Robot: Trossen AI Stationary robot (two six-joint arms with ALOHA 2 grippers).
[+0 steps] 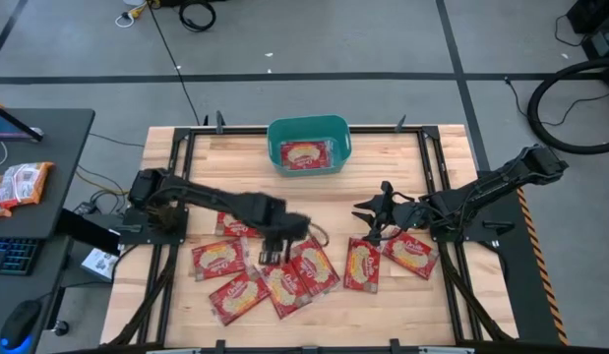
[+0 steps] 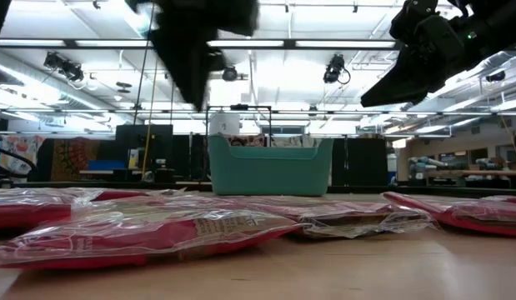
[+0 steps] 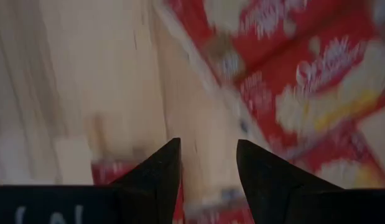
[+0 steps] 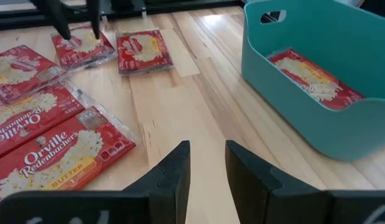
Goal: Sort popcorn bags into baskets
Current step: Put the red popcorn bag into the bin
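The popcorn bags (image 1: 284, 270) lie flat and scattered across the near half of the wooden table (image 1: 206, 157), some overlapping; one more lies inside the teal basket (image 1: 309, 146) at the far edge. Wrapped in glossy clear film, these Orville Redenbacher's packets look light, thin and slippery, likely bending when lifted, so a pinch on a free edge or the crimped film border seems the best hold. The left hand (image 1: 275, 256) hangs pointed down over the middle of the cluster, fingers parted and apparently empty, though its wrist view is blurred. The right hand (image 1: 368, 218) waits above bare wood between basket and bags, fingers slightly apart, holding nothing.
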